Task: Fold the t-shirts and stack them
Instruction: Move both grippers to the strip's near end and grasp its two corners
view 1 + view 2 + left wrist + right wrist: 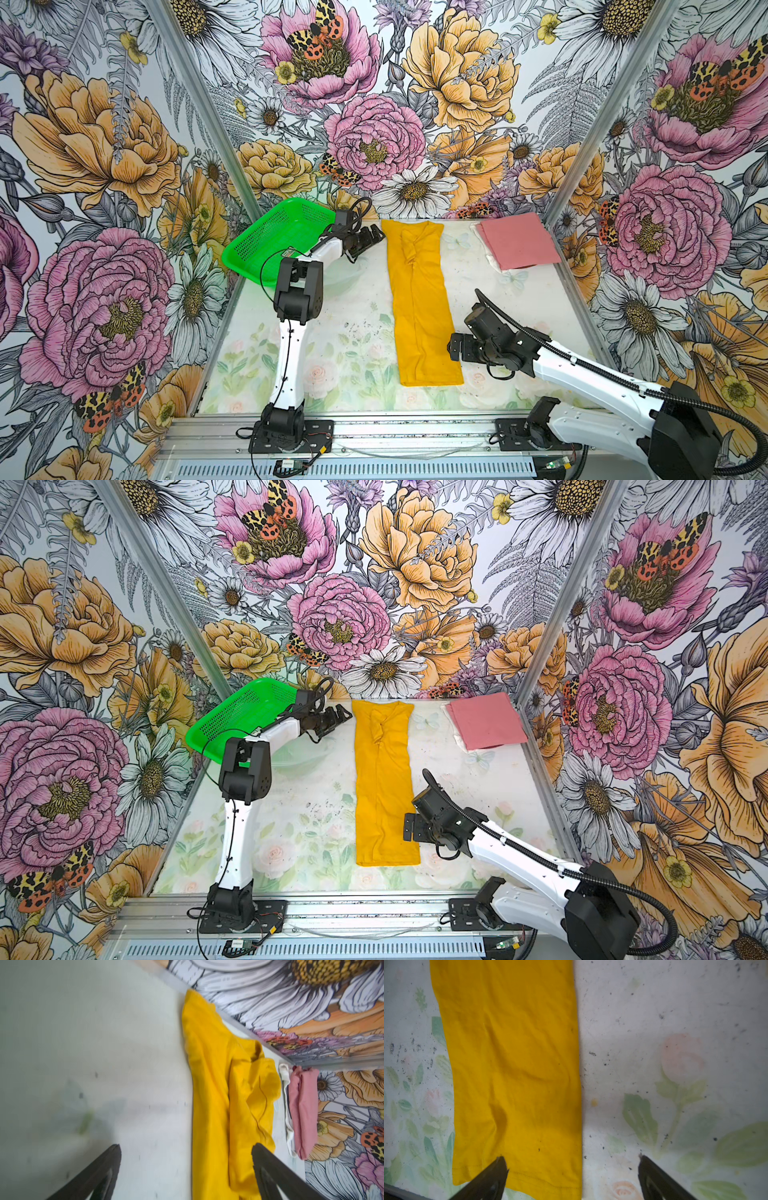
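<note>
On the surface [353,324], the yellow shirt [419,299] lies flat. The left tool [186,1147] and right tool [571,1157] gape, holding nothing.

Walls [457,83] printed with bold flowers — a pale, speckled rose-print tabletop [345,345] below

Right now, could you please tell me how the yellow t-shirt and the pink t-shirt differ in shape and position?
The yellow t-shirt is folded into a long narrow strip; the pink t-shirt is a compact, squarish packet. The yellow t-shirt lies mid-table, running from the back wall toward the front; the pink t-shirt sits in the far right corner. Both are plain, printless cloth lying flat on the table.
</note>
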### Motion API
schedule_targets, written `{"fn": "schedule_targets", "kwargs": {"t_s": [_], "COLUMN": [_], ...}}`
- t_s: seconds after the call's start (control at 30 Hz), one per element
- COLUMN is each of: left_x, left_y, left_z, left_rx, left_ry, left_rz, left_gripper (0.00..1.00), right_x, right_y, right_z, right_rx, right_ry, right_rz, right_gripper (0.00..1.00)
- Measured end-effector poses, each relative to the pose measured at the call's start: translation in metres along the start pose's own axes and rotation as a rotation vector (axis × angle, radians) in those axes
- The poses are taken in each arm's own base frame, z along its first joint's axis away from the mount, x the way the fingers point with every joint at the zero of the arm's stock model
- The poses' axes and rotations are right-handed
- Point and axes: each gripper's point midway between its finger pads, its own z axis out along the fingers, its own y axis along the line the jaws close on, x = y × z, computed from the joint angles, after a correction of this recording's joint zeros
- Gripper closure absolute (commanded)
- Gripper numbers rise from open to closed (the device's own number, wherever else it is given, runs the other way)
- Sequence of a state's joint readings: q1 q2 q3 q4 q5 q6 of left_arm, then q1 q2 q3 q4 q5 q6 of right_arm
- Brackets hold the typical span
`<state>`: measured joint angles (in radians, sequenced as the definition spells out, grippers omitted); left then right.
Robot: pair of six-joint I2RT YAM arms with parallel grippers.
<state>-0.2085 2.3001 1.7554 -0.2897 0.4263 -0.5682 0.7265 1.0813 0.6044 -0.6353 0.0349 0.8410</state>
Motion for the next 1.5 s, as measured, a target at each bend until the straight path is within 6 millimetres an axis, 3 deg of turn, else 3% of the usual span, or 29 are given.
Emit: {"fn": "schedule_targets", "kwargs": {"t_s": [0.17, 0.37, 0.5, 0.57, 0.73, 0.87, 0.9, 1.1, 1.27, 1.33, 1.5], "left_x": [0.106, 0.255, 0.314, 0.335, 0.371, 0.394, 0.400, 0.419, 0.424, 0.427, 0.433], "left_y": [-0.010, -0.019, -0.022, -0.017, -0.024, -0.031, -0.033, -0.034, -0.030, -0.029, -0.023], "left_z": [-0.059, -0.094, -0.121, -0.132, -0.146, -0.148, -0.149, -0.156, -0.159, -0.160, -0.162], "left_rx": [-0.074, -0.150, -0.172, -0.186, -0.169, -0.156, -0.154, -0.162, -0.181, -0.189, -0.207], "left_ry": [0.101, 0.258, 0.293, 0.303, 0.347, 0.391, 0.402, 0.442, 0.454, 0.461, 0.474], "left_rz": [0.032, 0.152, 0.190, 0.189, 0.211, 0.231, 0.239, 0.247, 0.228, 0.225, 0.219], "left_gripper": [0.01, 0.09, 0.32, 0.35, 0.36, 0.54, 0.54, 0.57, 0.72, 0.77, 1.00], "right_x": [0.010, 0.024, 0.040, 0.047, 0.054, 0.055, 0.055, 0.065, 0.072, 0.074, 0.080], "right_y": [-0.004, -0.004, -0.009, -0.011, -0.011, -0.009, -0.009, -0.011, -0.012, -0.010, -0.009], "right_z": [0.005, 0.005, 0.009, 0.011, 0.012, 0.012, 0.011, 0.013, 0.015, 0.015, 0.017], "right_rx": [-0.020, -0.069, -0.084, -0.089, -0.104, -0.113, -0.116, -0.130, -0.137, -0.142, -0.140], "right_ry": [0.016, 0.046, 0.091, 0.111, 0.137, 0.144, 0.147, 0.175, 0.195, 0.201, 0.225], "right_rz": [0.013, 0.026, 0.035, 0.036, 0.033, 0.032, 0.032, 0.033, 0.022, 0.011, -0.016], "right_gripper": [0.07, 0.17, 0.31, 0.35, 0.42, 0.45, 0.45, 0.45, 0.46, 0.50, 0.74]}}
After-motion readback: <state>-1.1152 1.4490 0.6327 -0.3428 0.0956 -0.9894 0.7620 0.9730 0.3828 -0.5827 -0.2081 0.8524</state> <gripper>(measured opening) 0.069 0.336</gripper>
